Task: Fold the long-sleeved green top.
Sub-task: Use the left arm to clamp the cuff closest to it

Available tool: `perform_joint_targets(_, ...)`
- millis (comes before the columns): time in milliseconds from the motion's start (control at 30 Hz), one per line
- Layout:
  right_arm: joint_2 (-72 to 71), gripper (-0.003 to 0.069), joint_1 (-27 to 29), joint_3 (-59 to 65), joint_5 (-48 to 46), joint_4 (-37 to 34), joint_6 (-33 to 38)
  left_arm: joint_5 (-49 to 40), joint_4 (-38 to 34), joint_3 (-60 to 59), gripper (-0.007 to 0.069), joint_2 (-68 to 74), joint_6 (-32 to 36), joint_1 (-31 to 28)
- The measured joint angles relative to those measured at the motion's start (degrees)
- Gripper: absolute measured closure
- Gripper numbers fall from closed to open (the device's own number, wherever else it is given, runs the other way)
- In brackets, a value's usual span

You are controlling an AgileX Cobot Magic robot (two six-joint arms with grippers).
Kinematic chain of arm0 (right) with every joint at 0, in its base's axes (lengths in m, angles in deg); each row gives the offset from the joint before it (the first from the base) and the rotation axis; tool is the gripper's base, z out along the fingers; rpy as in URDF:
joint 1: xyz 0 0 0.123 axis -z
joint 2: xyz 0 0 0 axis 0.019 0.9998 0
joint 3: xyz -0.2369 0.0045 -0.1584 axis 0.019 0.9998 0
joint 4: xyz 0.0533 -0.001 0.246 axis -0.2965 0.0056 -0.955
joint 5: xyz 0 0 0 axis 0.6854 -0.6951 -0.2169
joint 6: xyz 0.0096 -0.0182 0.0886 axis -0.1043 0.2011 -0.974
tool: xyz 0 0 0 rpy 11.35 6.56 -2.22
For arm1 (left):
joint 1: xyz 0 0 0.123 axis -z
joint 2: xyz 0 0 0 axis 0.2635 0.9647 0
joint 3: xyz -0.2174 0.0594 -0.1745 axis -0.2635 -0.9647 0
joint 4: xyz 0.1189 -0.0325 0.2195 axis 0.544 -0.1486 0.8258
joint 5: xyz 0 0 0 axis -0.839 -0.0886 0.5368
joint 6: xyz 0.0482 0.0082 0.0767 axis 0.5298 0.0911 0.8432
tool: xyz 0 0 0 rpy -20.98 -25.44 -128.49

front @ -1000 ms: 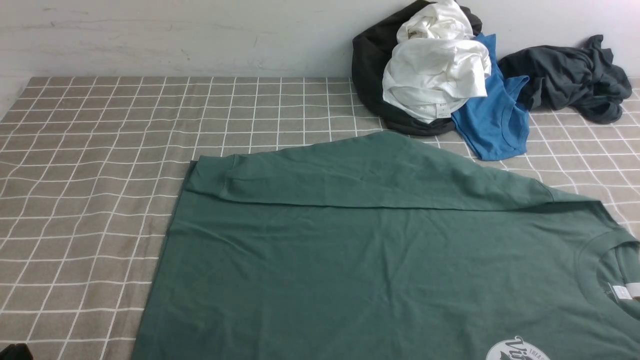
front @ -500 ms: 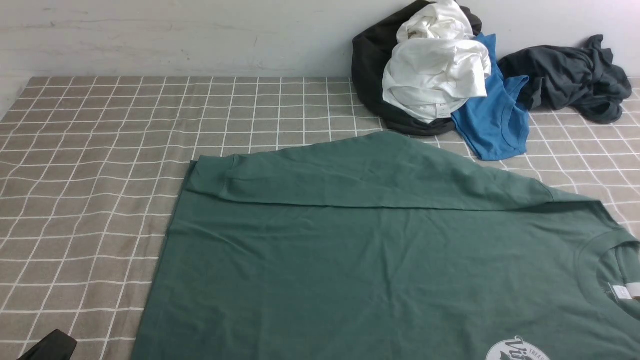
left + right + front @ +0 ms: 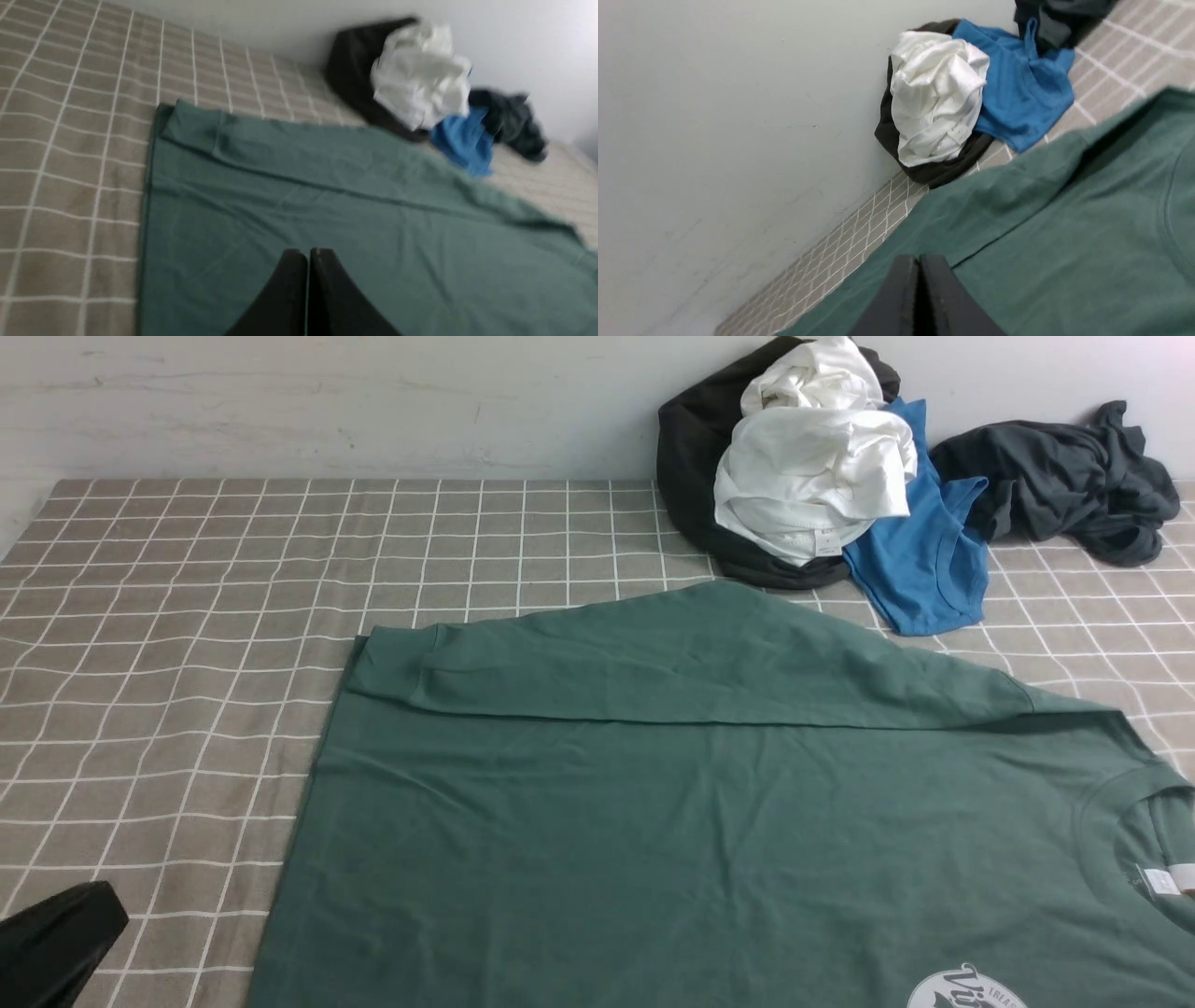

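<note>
Sliding further in at the near left, the left gripper (image 3: pixel 308 255), pressed together like the right gripper (image 3: pixel 919 260) and empty, nears the green long-sleeved top (image 3: pixel 700 821) lying flat from near middle to right, so I think the next fold is close.

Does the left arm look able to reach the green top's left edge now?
Probably yes: the left tool, shut, is near the edge of the green top with only bare tablecloth between; other clothes lie far back.
</note>
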Motion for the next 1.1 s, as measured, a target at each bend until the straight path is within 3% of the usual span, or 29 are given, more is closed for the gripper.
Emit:
perform_joint_targets(33, 3.66, 0.0673, 0.00, -4.06, -0.53, 2.72, 2.69, -4.53, 5.76, 4.77, 0.0631, 5.40, 0.24, 0.00)
perform_joint_targets(67, 4.98, 0.0673, 0.00, -4.69, -0.97, 3.14, 3.63, -5.23, 5.76, 4.77, 0.0631, 5.40, 0.24, 0.00)
perform_joint_targets(100, 10.53, 0.0673, 0.00, -11.27, -4.18, 7.39, 7.49, -11.16, 13.43, 11.04, 0.0631, 12.21, 0.48, 0.00)
perform_joint_targets(133, 11.97, 0.0673, 0.00, -12.06, -5.40, 7.89, 8.44, -12.62, 14.28, 11.70, 0.0631, 12.94, 0.57, 0.06)
perform_joint_targets(200, 20.70, 0.0673, 0.00, -22.17, -15.72, 13.65, 13.56, -20.41, 24.58, 18.90, 0.0631, 21.49, 0.26, 2.00)
perform_joint_targets(267, 25.78, 0.0673, 0.00, -27.93, -23.35, 16.43, 15.68, -23.63, 28.73, 21.42, 0.0628, 25.46, -0.58, 4.87)
perform_joint_targets(300, 31.27, 0.0673, -0.47, -33.55, -31.92, 18.71, 17.00, -26.22, 31.62, 22.89, 0.0617, 29.69, -1.49, 7.88)
perform_joint_targets(433, 40.46, 0.0673, -5.00, -40.98, -43.90, 20.30, 17.62, -28.69, 32.64, 22.60, 0.0551, 39.13, -2.35, 15.13)
perform_joint_targets(533, 43.95, 0.0673, -9.26, -42.41, -47.42, 20.17, 18.30, -28.23, 30.95, 21.21, 0.0476, 45.50, -2.35, 18.70)
perform_joint_targets(767, 48.65, 0.0673, -16.98, -42.46, -51.94, 24.29, 19.44, -19.93, 26.86, 20.37, 0.0177, 62.40, 1.78, 26.41)
perform_joint_targets(933, 48.79, 0.0673, -17.13, -42.46, -51.55, 25.51, 19.43, -15.71, 26.37, 20.37, 0.0088, 70.38, 2.55, 29.52)
perform_joint_targets(1100, 48.79, 0.0673, -17.13, -42.48, -51.44, 25.69, 19.43, -14.60, 25.97, 20.60, 0.0087, 76.84, 2.61, 32.06)
